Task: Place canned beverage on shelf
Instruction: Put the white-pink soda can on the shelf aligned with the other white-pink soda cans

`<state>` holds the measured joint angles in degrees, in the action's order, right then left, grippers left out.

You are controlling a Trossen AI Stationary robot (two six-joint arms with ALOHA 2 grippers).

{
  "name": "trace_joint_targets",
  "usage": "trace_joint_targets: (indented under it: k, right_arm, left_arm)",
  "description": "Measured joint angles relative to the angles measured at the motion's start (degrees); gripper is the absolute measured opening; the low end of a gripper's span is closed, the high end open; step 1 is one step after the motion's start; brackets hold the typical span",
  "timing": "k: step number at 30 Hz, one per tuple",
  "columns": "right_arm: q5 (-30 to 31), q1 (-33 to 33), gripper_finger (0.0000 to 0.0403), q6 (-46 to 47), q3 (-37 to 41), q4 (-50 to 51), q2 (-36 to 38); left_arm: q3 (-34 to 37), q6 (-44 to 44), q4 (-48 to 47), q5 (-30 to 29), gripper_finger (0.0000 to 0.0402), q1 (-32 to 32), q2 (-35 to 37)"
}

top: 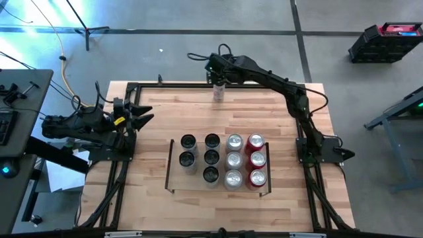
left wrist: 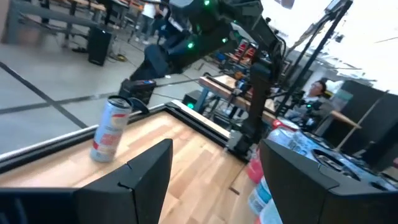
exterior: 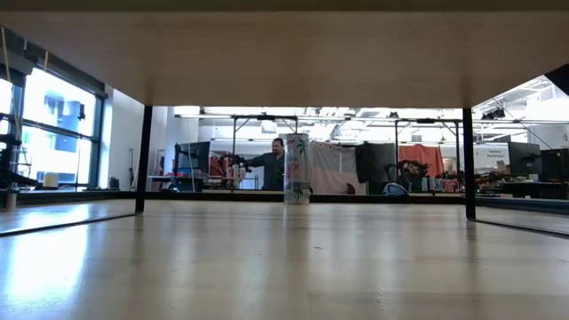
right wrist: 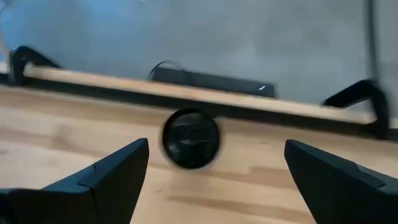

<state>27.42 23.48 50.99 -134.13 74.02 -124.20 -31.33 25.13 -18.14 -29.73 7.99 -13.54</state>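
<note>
Had the right gripper (top: 218, 78) spread wide right above the lone can (top: 218, 92) at the table's far edge, lined up for a top grab. Shelf (top: 170, 165) was well in front of it, w/ one slot open. Left gripper (top: 142, 114) parked, part open.
</note>
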Motion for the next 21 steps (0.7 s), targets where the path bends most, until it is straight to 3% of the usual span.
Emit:
trace_joint_targets:
  k: [7,17,21]
  right_arm:
    - [-1.9,0.21,0.0362,2.72,0.07,-5.57,-5.46]
    - [-0.09,1.28,0.0362,2.33,0.07,-8.76,-9.52]
    - [1.44,1.47,0.0362,6.25,0.02,-6.78,-11.02]
  left_arm:
    - [0.0,-4.93,2.08,-2.7,0.0233,0.0,0.1]
    - [0.0,-6.39,0.89,-0.4,0.0233,0.0,0.11]
    - [0.0,-6.34,0.53,0.77,0.0234,0.0,0.11]
